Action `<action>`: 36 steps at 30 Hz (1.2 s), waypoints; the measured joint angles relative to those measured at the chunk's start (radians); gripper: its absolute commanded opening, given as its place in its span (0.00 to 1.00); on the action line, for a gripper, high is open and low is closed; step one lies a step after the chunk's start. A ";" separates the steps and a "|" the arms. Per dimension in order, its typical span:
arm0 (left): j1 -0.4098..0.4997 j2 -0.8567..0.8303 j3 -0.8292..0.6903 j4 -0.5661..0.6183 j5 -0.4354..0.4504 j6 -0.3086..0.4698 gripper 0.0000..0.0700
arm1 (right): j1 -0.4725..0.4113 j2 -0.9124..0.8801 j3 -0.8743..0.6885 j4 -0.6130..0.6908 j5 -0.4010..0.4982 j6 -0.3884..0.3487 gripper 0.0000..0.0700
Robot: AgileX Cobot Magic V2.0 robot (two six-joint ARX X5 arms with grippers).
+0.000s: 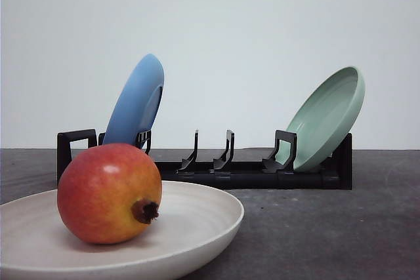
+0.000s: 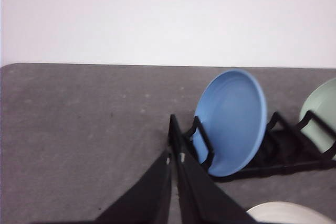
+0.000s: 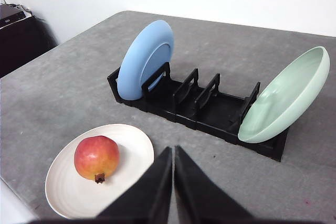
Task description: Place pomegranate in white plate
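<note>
Both my grippers, left (image 2: pixel 174 157) and right (image 3: pixel 172 151), are closed on nothing; beside my right one, the pomegranate (image 3: pixel 96 157) rests in the white plate (image 3: pixel 134 145), crown sideways.

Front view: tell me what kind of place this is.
Probably a staged lab tabletop, not a kitchen: a bare grey table, a plain white wall, and just a black dish rack plus a pomegranate on a white plate.

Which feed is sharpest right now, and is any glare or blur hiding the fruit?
Right wrist view is sharpest; left wrist view looks soft, its round blue plate slightly blurred. In the front view, the glossy red-yellow pomegranate carries a small highlight and casts a soft shadow on the matte off-white plate.
</note>
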 measured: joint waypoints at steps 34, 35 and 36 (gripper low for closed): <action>0.573 -0.185 -0.691 0.537 0.398 0.234 0.00 | 0.000 0.000 0.000 0.000 0.005 0.000 0.00; 0.572 -0.185 -0.691 0.537 0.398 0.234 0.00 | 0.000 0.000 0.000 0.000 0.005 0.000 0.00; 0.572 -0.185 -0.691 0.537 0.398 0.233 0.00 | 0.000 0.000 0.000 0.000 0.005 0.000 0.00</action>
